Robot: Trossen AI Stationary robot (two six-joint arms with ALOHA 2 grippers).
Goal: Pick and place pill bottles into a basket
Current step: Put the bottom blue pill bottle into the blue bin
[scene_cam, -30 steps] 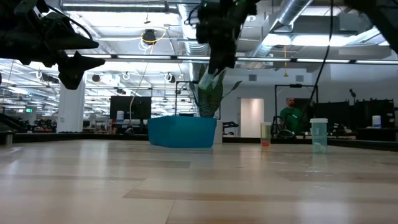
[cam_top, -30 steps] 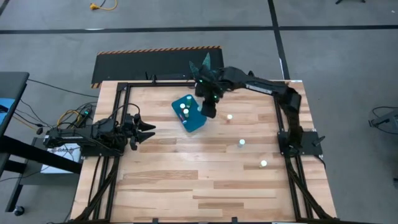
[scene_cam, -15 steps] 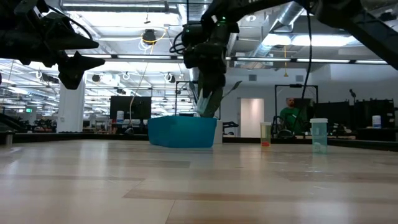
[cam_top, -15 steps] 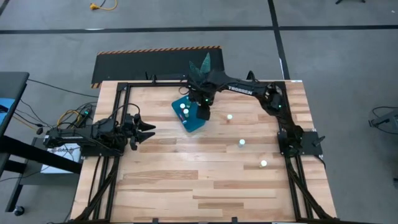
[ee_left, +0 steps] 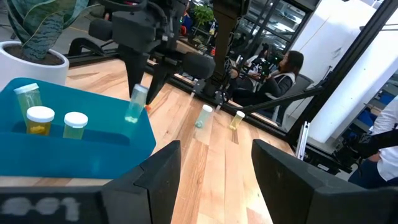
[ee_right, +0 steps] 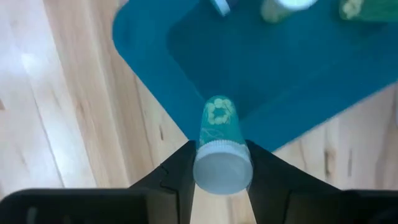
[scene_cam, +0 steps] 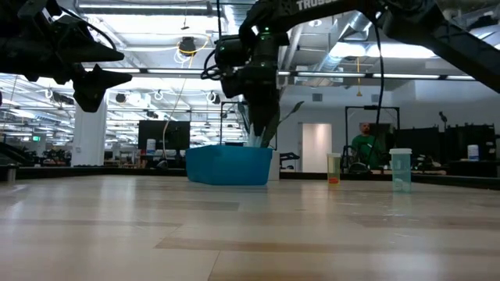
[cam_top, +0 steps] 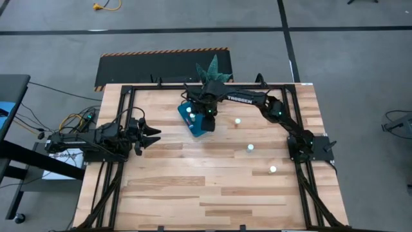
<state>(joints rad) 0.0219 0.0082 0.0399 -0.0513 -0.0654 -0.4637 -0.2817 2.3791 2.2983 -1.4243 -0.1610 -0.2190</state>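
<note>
Fingers, right: right gripper [ee_right: 219, 163] is clenched on a pill bottle [ee_right: 219, 144], one dark finger on each side of its white cap.
Held bottle: hangs from the fingers with the cap uppermost, long axis close to upright, pale-green body pointing down at the basket [ee_right: 292, 74].
Key relation: seen from the right wrist, the bottle's lower end sits over the basket's rim near one corner, with the floor of the basket just beyond it and bare counter [ee_right: 74, 118] on the other side.
Height: in the left wrist view the held bottle [ee_left: 135, 103] is above the basket wall [ee_left: 93, 146] and, as far as I can tell, touches nothing.
Judgement: the drop turns on that edge; a small shift toward the basket's middle looks safer than letting go right over the rim, where the bottle could tip outward.
Basket contents: three bottles stand together inside, away from the held one, among them two white-capped ones [ee_left: 40, 119] [ee_left: 75, 124].
Loose bottles: three remain on the counter beyond the basket toward the right arm's base, the nearest [cam_top: 237, 120] just beside the basket, then two farther off [cam_top: 250, 148] [cam_top: 272, 170].
Fingers, left: left gripper [cam_top: 153, 135] is released and spread, well apart from the basket on its other side, waiting.
Nearer arm: the right.
</note>
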